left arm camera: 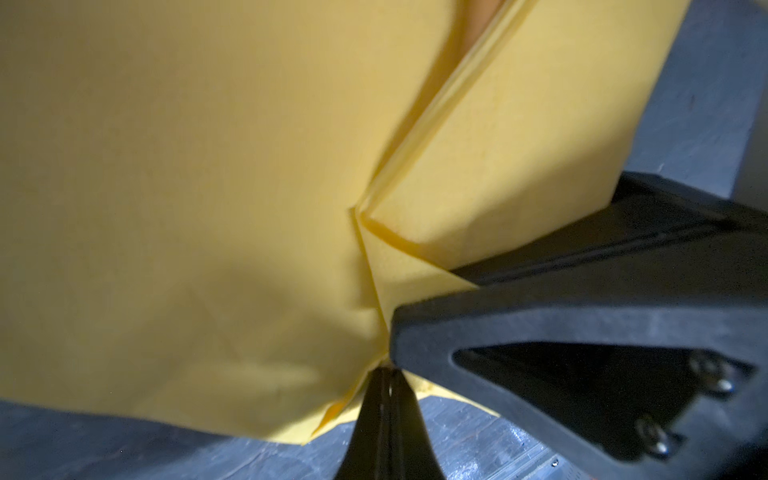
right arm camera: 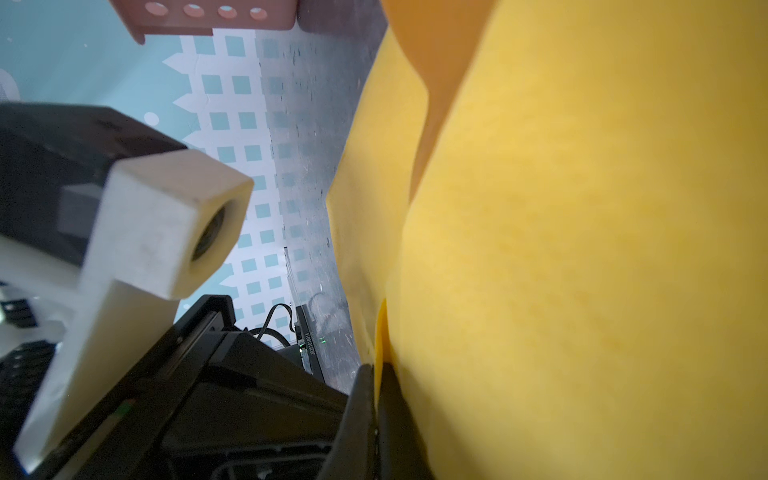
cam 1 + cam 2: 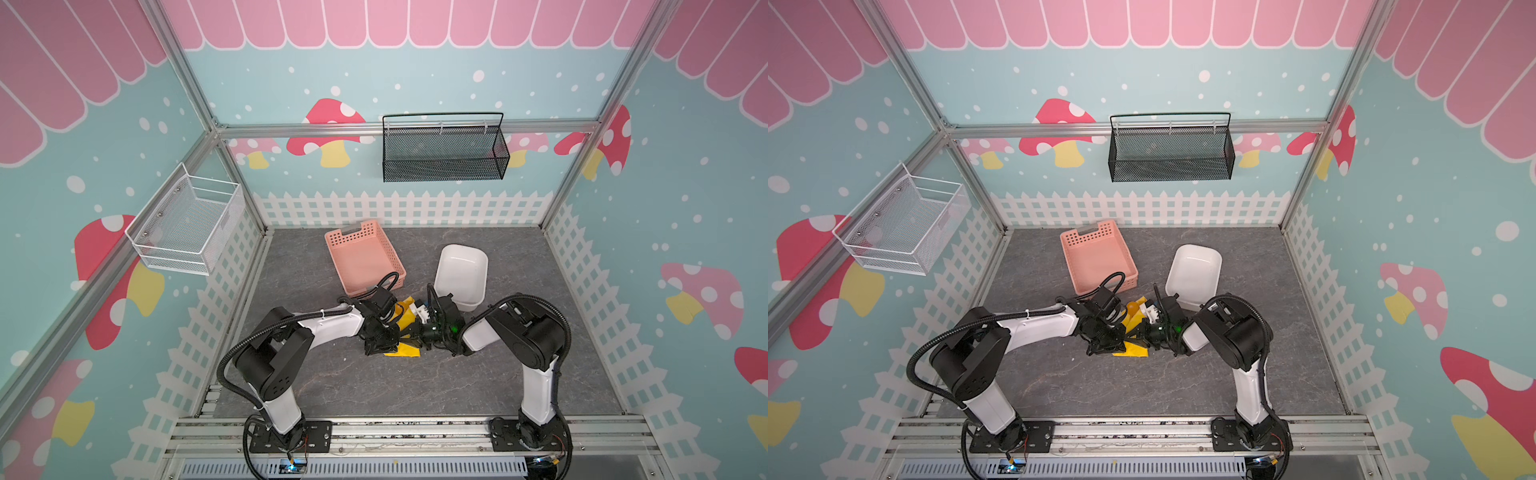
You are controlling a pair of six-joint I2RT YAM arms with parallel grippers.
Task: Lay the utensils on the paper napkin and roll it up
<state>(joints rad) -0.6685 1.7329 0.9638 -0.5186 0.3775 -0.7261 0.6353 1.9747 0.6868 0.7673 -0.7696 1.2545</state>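
The yellow paper napkin (image 3: 406,323) (image 3: 1133,330) is lifted and folded between my two grippers at mid-table. My left gripper (image 3: 397,338) (image 1: 388,370) is shut on a lower edge of the napkin (image 1: 187,166). My right gripper (image 3: 1145,332) (image 2: 379,374) is shut on a fold of the napkin (image 2: 582,249), close beside the left one. An orange round spoon bowl (image 3: 1133,307) pokes out at the napkin's far end, and a strip of orange utensil (image 2: 436,62) shows inside the fold. The rest of the utensils is hidden by the paper.
A pink perforated basket (image 3: 361,257) lies just behind the left gripper, and a white tub (image 3: 461,274) behind the right one. A black mesh basket (image 3: 444,149) hangs on the back wall, a white wire basket (image 3: 187,224) on the left wall.
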